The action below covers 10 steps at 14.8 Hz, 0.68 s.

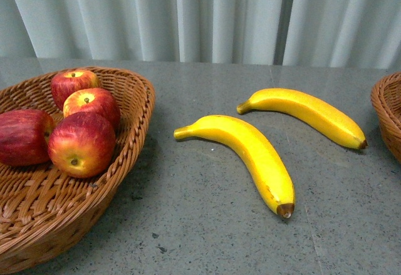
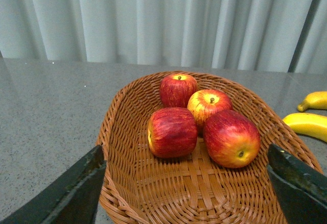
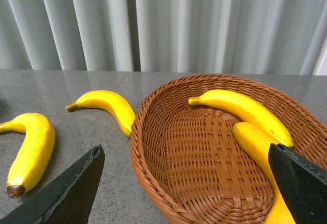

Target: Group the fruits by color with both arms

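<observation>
Left gripper [image 2: 185,155] and right gripper [image 3: 185,152] both gape wide and empty while the near banana [image 1: 250,153] and far banana [image 1: 307,113] lie mid-desk between the baskets [image 1: 135,118], apples [image 1: 81,143] already in the left one; glossy, likely light and slippery, they're best pinched across the thick middle

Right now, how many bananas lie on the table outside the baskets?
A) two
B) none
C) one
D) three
A: the near banana and far banana lie on the table; two more bananas sit in the right basket.
</observation>
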### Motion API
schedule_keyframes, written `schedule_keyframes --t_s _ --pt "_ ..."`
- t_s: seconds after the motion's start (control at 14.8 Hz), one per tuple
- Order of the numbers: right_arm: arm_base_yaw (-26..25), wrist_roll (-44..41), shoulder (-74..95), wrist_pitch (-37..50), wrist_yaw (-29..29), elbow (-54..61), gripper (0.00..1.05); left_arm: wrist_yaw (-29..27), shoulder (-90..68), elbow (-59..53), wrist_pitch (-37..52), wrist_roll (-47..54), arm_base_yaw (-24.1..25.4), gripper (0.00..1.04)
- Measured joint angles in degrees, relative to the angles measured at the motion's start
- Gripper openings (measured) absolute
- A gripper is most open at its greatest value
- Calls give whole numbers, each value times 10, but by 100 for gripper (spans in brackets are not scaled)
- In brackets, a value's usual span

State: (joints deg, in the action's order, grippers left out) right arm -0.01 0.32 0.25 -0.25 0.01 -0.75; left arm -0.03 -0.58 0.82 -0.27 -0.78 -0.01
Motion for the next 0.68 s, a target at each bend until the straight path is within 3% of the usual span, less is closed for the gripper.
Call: schedule_keyframes --t_s 0.07,0.68 --pt "0 0 0 0 0 0 98 0 0 0 0 1 0 100" --pt "0 0 0 0 0 0 98 0 0 0 0 2 0 98"
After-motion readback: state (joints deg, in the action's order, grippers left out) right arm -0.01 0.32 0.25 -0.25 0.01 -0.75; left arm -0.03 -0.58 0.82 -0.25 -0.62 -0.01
